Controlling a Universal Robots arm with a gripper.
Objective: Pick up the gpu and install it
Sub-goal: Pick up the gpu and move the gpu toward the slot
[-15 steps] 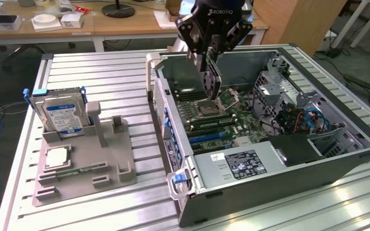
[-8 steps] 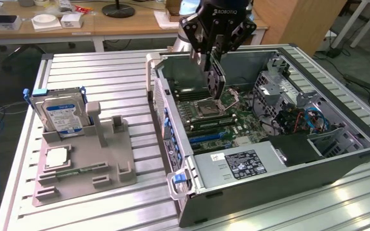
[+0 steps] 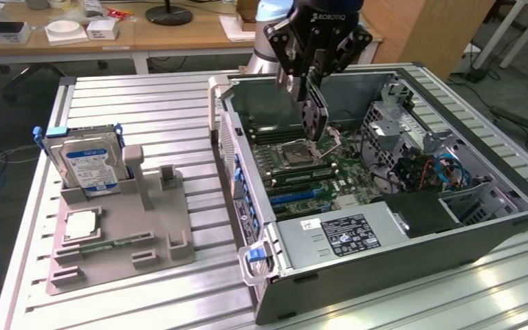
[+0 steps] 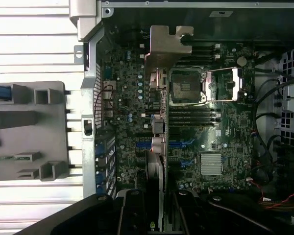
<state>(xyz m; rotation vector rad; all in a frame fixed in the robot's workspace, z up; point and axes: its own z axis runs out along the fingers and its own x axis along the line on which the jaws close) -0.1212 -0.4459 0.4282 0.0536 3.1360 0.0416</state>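
Observation:
The gpu [image 3: 312,110], a thin black card, hangs edge-down over the open computer case [image 3: 484,234], above the motherboard [image 3: 310,172] near the open CPU socket [image 3: 296,151]. My gripper [image 3: 308,86] is shut on the card's upper edge. In the wrist view the gpu [image 4: 156,161] runs edge-on away from my gripper [image 4: 159,218]. Its silver-grey bracket [image 4: 164,46] is at the far end, close to the case's rear wall. The motherboard [image 4: 210,122] and its blue slots [image 4: 144,145] lie below the card, apart from it.
A grey fixture [image 3: 117,234] on the slatted table at the exterior view's left holds a silver hard drive [image 3: 85,161] and a small square chip [image 3: 80,223]. Cables and a drive cage [image 3: 429,165] fill the case's right side. A power supply [image 3: 346,234] sits at its near end.

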